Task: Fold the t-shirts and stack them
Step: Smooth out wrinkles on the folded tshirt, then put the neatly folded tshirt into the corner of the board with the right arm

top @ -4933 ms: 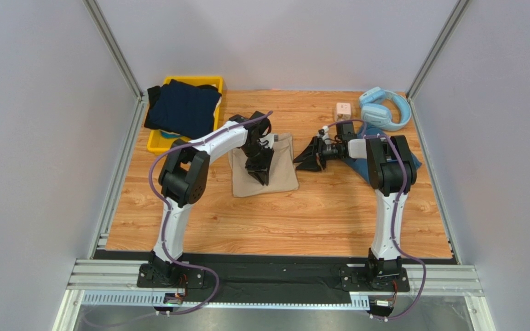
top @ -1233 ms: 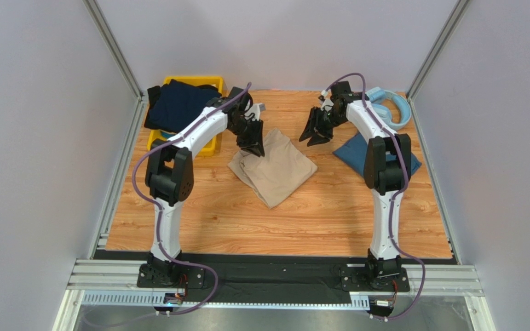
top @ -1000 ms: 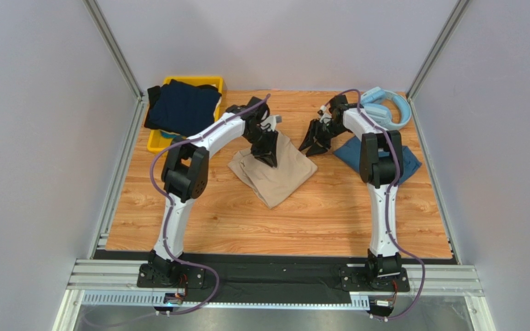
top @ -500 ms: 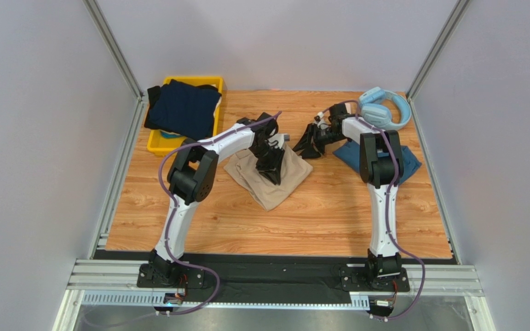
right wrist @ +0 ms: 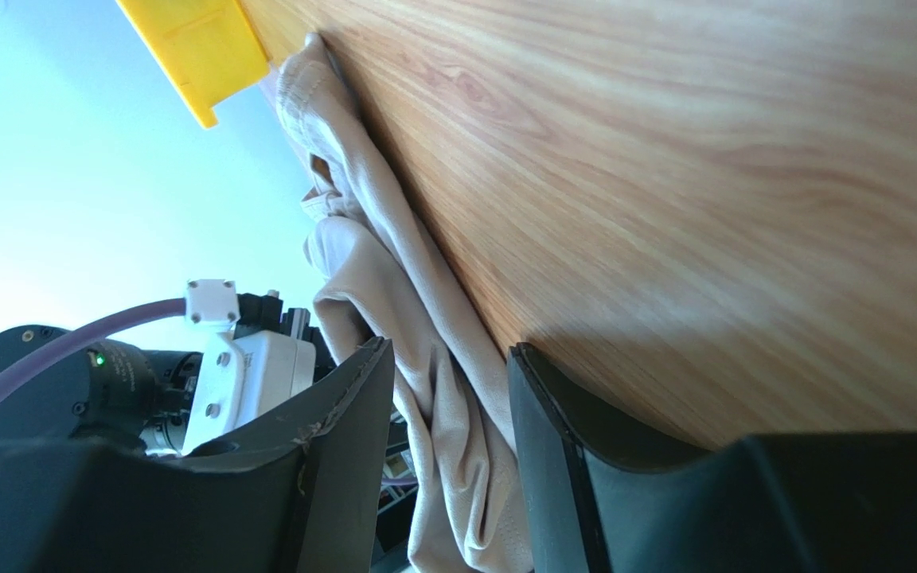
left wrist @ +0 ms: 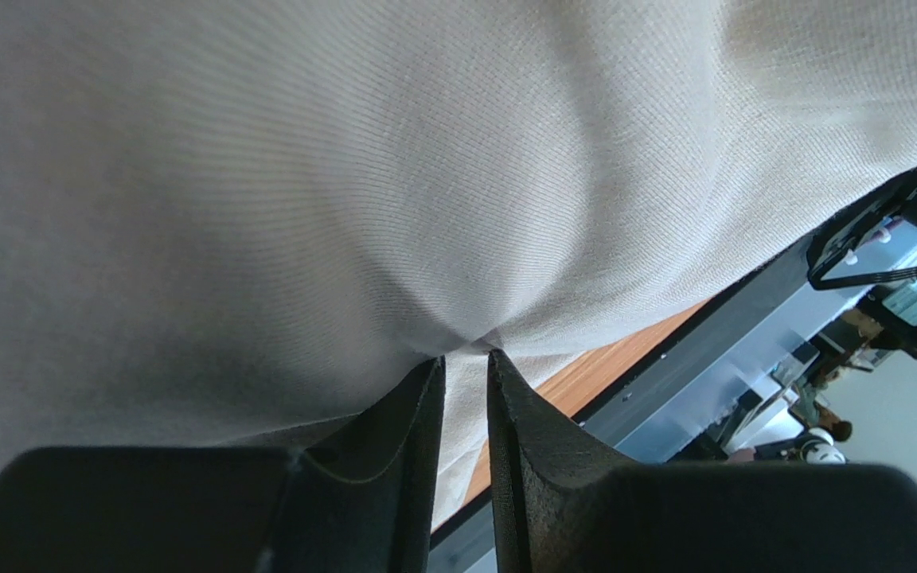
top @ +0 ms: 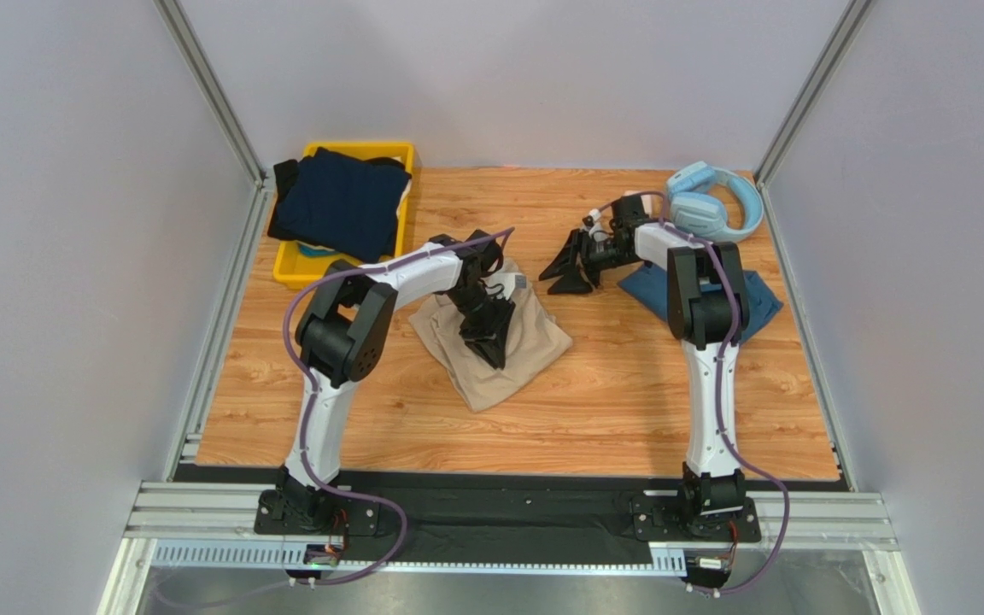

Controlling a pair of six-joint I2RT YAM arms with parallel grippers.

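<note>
Left wrist view: left end effector (left wrist: pixel 466 358) pinches a beige t-shirt (left wrist: pixel 308 179) fold, probably to drag it; right end effector (top: pixel 564 272), at its two o'clock, hangs spread.

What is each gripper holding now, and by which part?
The left gripper pinches a small fold of the beige t-shirt between its fingers. The right gripper is open and holds nothing.

Matt knit beige t-shirt (left wrist: pixel 308 179), wood-grain table (right wrist: pixel 726 179)

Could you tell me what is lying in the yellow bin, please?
A navy shirt fills the bin and spills over its left rim. Teal and black clothes show from beneath the shirt.
</note>
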